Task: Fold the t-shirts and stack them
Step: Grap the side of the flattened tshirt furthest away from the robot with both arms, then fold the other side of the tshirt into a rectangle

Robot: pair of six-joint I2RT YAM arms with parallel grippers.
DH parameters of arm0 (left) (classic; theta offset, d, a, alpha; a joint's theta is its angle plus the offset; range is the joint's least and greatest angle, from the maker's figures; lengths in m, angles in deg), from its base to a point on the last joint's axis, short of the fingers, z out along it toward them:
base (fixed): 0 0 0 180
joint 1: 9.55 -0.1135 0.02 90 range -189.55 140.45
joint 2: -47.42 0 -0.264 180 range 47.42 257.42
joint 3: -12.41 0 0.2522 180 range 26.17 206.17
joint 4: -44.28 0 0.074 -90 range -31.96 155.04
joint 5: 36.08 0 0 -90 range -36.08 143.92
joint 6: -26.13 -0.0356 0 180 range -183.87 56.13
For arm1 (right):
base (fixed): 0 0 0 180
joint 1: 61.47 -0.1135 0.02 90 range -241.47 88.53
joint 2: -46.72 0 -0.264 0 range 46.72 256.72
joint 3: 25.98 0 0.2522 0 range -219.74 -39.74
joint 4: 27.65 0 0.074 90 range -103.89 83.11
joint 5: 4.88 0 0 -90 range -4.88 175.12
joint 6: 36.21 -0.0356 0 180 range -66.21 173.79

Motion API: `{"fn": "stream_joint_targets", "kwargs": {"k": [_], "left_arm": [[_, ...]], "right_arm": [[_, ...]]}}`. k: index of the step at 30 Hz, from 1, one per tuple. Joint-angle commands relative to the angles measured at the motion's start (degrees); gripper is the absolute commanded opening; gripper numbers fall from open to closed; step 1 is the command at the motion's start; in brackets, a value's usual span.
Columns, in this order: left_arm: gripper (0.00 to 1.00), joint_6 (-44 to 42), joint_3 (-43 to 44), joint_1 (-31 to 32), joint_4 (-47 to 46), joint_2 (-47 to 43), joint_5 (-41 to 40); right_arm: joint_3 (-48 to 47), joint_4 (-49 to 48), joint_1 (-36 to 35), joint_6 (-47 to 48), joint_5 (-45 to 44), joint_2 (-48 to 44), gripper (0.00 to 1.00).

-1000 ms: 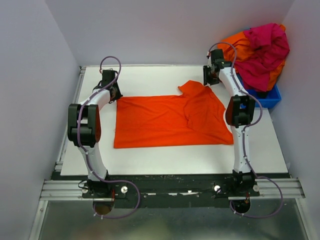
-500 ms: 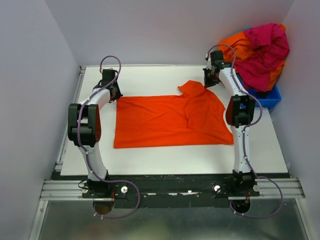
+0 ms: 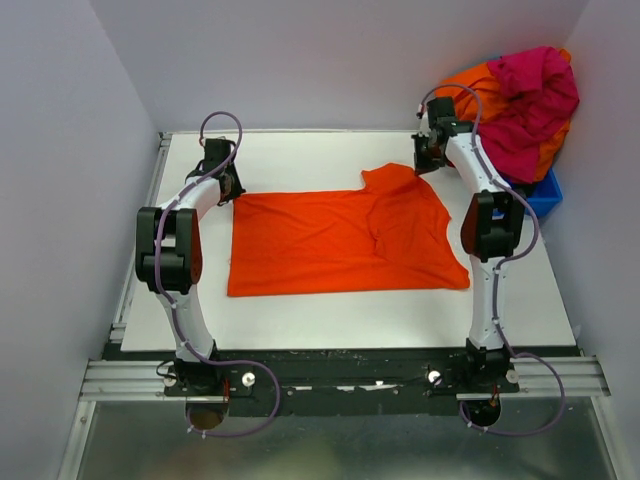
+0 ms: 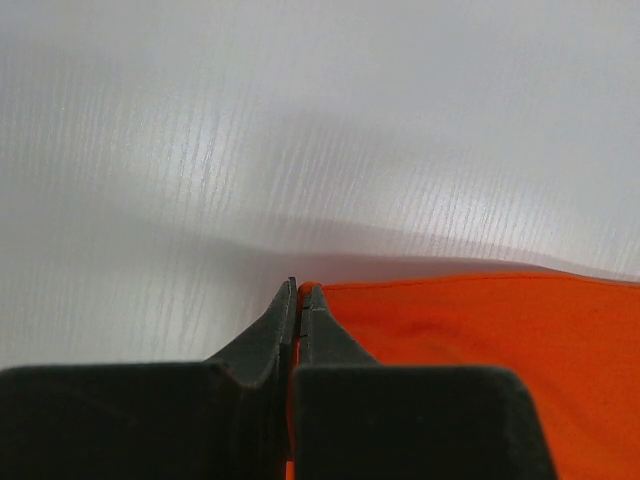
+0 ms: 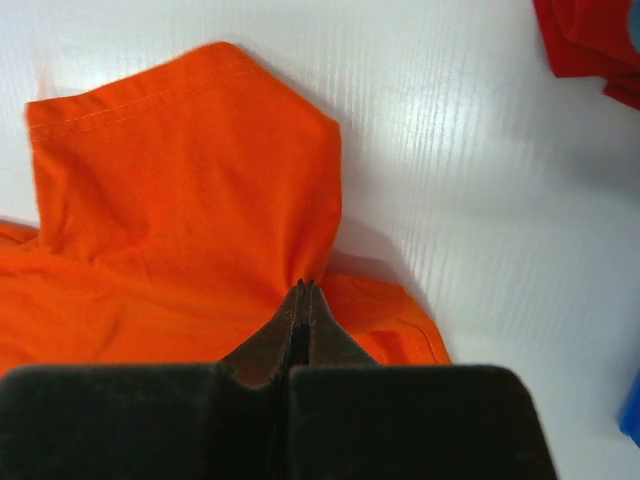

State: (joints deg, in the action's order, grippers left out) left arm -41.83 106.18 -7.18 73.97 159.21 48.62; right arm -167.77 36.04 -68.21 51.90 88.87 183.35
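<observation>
Right end effector (image 5: 303,288) is clenched on the orange t-shirt (image 3: 330,240) where the sleeve (image 5: 180,150) ahead of it begins, left end effector (image 4: 298,290) pinches the opposite far corner, so we judge the cloth, flat on the desk (image 3: 300,150) between them, is gripped for folding.

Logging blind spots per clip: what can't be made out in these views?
Top view: blue bin mostly buried under the piled t-shirts; their number unclear.
Left wrist: orange t-shirt cut off by the right edge and the left pincer body.
Right wrist: red cloth cut off at the corner.
</observation>
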Motion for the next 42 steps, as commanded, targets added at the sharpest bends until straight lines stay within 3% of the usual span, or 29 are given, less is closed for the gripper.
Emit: {"fn": "stream_joint_targets", "kwargs": {"k": [1,26,31,42], "left_arm": [[0.00,-0.07,-0.99,0.44,-0.28,-1.75,-0.50],[0.00,0.72,-13.64,0.79,-4.93,-14.84,-5.16],[0.00,1.25,-16.90,0.79,-6.34,-18.09,-6.21],[0.00,1.78,-22.08,0.88,-8.63,-23.19,-6.74]], "right_arm": [[3.04,-0.80,0.24,-0.04,-2.17,-4.71,0.01],[28.09,-4.23,0.24,-5.31,-8.40,-25.45,0.01],[33.36,-4.67,0.24,-8.12,-13.24,-30.89,0.01],[45.57,-8.79,0.24,-15.33,-13.60,-39.77,0.01]]}}
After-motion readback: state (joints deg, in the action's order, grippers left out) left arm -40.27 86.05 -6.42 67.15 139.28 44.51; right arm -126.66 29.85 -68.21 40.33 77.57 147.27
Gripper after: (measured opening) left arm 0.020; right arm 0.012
